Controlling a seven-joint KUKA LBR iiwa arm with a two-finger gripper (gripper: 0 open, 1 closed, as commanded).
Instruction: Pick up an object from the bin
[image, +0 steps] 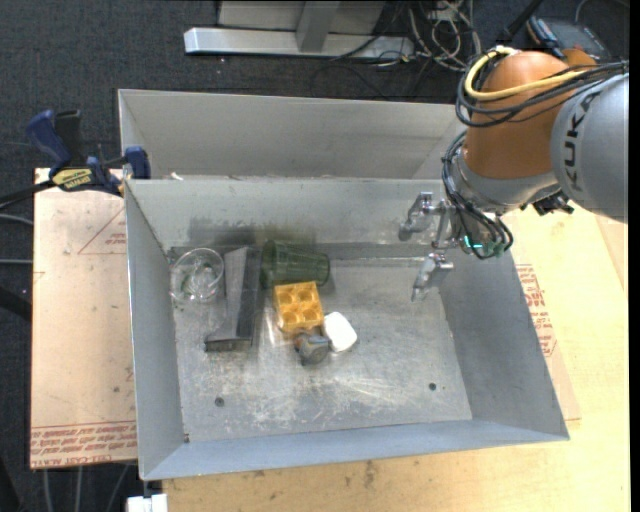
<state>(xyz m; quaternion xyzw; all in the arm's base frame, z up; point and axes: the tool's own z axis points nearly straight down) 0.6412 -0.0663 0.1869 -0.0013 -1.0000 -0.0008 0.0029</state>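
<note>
You had the gripper at the right side of the bin, close to the back wall, with the arm's orange cover sitting above the rim at the upper right. Its two fingers stood well apart, with nothing between them, and only bare metal floor lay under them. Everything you could have picked lay to the left of it, well apart from the fingers. Nearest was a dark green cup, tipped on its side toward the back of the bin floor. Just in front of that cup sat a yellow block with holes in its top face. A small white piece and a small grey piece were pressed against the block's front right corner. Farther left, a dark grey bar ran from back to front along the floor. A clear cup stood just beside that bar, next to the left wall. You could not tell from this view how high the fingertips were above the floor.
</note>
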